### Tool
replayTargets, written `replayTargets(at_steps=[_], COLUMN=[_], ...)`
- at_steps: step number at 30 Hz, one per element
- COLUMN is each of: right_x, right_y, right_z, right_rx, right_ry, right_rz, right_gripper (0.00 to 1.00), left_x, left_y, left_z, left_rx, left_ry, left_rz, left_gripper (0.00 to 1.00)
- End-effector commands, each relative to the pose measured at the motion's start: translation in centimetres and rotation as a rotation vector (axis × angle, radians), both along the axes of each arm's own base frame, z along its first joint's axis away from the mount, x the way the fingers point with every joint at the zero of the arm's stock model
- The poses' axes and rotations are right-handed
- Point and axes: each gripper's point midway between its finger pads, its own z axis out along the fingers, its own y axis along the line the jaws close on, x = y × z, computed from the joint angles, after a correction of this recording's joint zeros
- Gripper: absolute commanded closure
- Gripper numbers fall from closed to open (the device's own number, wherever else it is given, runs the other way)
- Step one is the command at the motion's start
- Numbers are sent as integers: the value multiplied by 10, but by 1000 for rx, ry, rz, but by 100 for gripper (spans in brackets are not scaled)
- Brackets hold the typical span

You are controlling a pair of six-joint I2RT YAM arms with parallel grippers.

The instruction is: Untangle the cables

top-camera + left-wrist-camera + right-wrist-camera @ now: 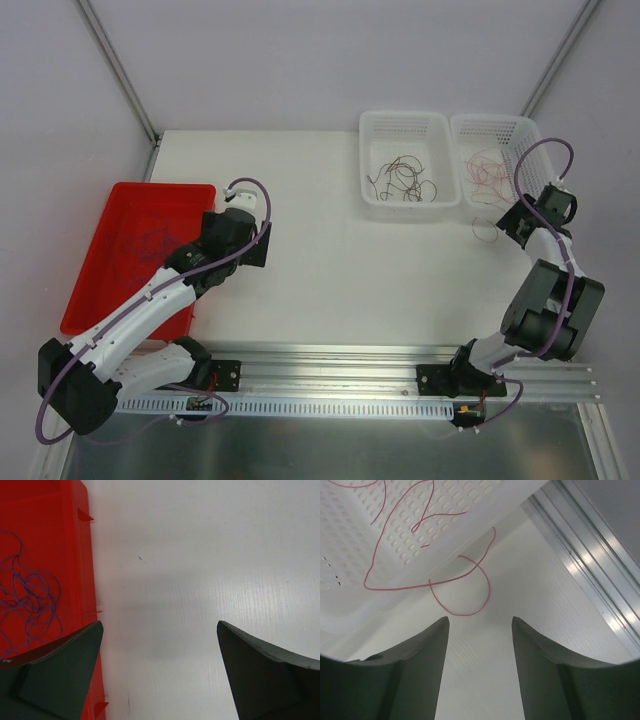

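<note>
In the red tray (110, 200) lie purple cables (150, 240).

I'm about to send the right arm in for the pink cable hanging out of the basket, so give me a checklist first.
1. Open, empty right gripper: ok.
2. Loop of pink cable in line with the jaws: ok; it lies on the table just ahead of the fingertips.
3. Loop free to pull out of the right basket: cannot tell; the cable runs back over the rim.
4. Open, empty left gripper out of the way: ok; it is over the table beside the tray.
5. Untangled purple cables: not ok; bunched in the tray.
</note>
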Motion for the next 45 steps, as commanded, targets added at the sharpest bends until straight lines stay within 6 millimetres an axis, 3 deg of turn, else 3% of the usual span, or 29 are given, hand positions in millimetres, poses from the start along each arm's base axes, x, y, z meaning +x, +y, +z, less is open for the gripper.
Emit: replayTargets(at_steps=[1,9,13,27,33,35,36,40,45], right_x=[26,54,57,73,63,65,61,50,35], right_y=[-10,-13,-13,-2,-4,-6,0,3,-4], right_z=[20,37,29,17,13,23,18,29,38], right_rx=[-114,-193,-228,-238,-257,-253,-203,-93,64], right_ry=[-58,-64,-19,-9,3,-53,-71,-187,-312], right_rz=[120,240,268,310,255,227,213,113,-77], right_gripper=[43,43,43,63,64,63,63,62,58], left_x=[2,3,4,5,5,4,4,4,3], left_y=[3,3,2,1,0,-1,0,-2,-3], left_z=[4,-2,-4,-8,-8,-10,-9,-8,-8], left_rx=[0,17,19,31,31,30,28,23,14], left_ry=[-21,-1,8,22,24,29,27,26,25], left_rz=[0,-2,-3,-7,-13,-16,-15,-22,-29], left_gripper=[1,1,1,1,1,1,1,1,1])
